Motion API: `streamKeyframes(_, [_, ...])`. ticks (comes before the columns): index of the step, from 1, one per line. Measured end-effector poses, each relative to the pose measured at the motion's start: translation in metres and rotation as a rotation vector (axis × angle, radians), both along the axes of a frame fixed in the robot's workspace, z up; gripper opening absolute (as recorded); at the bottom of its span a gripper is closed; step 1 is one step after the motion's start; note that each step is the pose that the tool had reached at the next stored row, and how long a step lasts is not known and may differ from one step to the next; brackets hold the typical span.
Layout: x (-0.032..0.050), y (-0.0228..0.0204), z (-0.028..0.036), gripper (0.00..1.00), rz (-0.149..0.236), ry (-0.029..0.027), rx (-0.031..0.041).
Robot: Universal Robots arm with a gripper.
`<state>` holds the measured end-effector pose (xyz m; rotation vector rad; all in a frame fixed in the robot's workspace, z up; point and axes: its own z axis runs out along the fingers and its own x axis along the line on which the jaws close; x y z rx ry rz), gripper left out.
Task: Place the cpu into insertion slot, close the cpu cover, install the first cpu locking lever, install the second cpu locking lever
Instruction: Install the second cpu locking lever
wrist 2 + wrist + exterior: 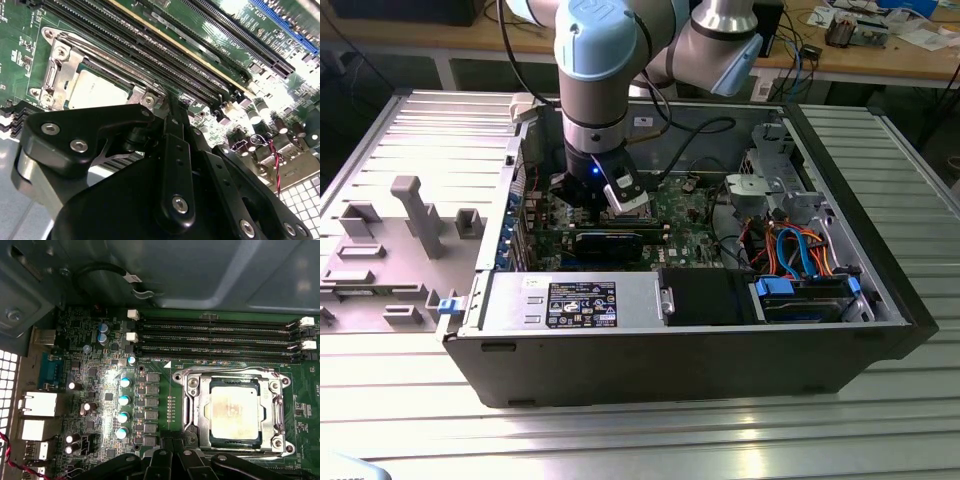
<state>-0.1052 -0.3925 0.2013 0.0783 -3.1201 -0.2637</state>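
CPU seated in its socket, cover down, gripper just above the board.

In the exterior view you see the gripper [588, 196] lowered inside the open computer case [880, 300], over the green motherboard [680, 205]. In the second wrist view the cpu [97, 90] lies flat in the insertion slot [55, 75], its silvery top a little stained, beside the long memory slots [165, 45]. In the first wrist view the cpu cover [200, 405] frames the cpu [234, 412], below the memory slots [215, 340]. The claw is pressed together.
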Motion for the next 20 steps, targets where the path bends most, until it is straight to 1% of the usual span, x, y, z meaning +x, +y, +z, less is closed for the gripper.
streamKeyframes(2, [0.0,0.0,-0.0006,0.11,0.001,0.0,0.0036])
streamKeyframes(3, [0.0001,0.0002,-0.0021,0.11,0.001,-0.0004,0.0059])
streamKeyframes(5, [0.0,0.0,-0.0029,0.11,0.001,0.0001,0.0049])
streamKeyframes(7, [0.0001,0.0,-0.0018,0.11,0.001,-0.0002,0.003])
streamKeyframes(9, [0.0,0.0003,0.0028,0.11,0.001,-0.0002,-0.0019])
streamKeyframes(10, [0.0005,0.001,0.0055,0.11,0.001,-0.0004,-0.0079])
streamKeyframes(11, [0.0014,0.0017,0.0068,0.11,0.002,-0.0003,-0.0134])
streamKeyframes(12, [0.0023,0.0024,0.0074,0.11,0.001,-0.0001,-0.0175])
streamKeyframes(13, [0.0041,0.0038,0.0074,0.11,0.001,0.0,-0.0239])
streamKeyframes(14, [0.0066,0.0054,0.0074,0.11,0.001,0.0007,-0.0284])
streamKeyframes(16, [0.0112,0.0075,0.0074,0.11,0.001,0.0023,-0.0326])
streamKeyframes(17, [0.0159,0.0087,0.0074,0.11,0.001,0.0045,-0.0348])
streamKeyframes(20, [0.0215,0.0092,0.0074,0.11,0.001,0.0079,-0.036])
